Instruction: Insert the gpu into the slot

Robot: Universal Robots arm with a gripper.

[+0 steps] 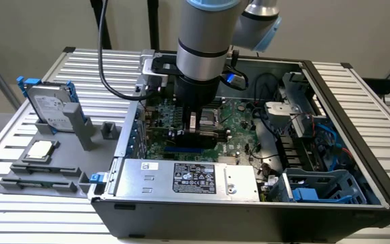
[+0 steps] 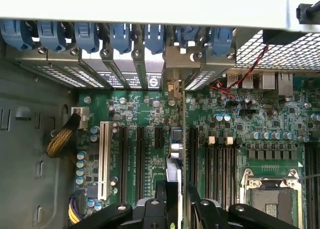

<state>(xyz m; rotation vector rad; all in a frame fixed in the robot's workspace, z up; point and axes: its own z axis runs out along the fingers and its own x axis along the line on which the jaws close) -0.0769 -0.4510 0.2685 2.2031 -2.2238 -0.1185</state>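
Slatted metal table (image 1: pixel 364 101) carries an open computer case (image 1: pixel 249 223), its silver-labelled power supply (image 1: pixel 188 178) nearest in the exterior view. Just behind that lies the blue slot (image 1: pixel 183 151). Close over it the gripper (image 2: pixel 175 204) is clamped on the gpu (image 2: pixel 173 174) (edge-on, a thin strip between the fingers). The gpu runs across the motherboard (image 2: pixel 140 109) toward the rear wall's blue clips (image 2: pixel 120 36). Whether card and slot touch, I cannot tell.

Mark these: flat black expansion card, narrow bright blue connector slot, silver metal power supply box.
flat black expansion card (image 2: pixel 174 161): wrist view, edge facing the camera
narrow bright blue connector slot (image 1: pixel 181 151): exterior view, its exposed stretch
silver metal power supply box (image 1: pixel 195 178): exterior view, top label
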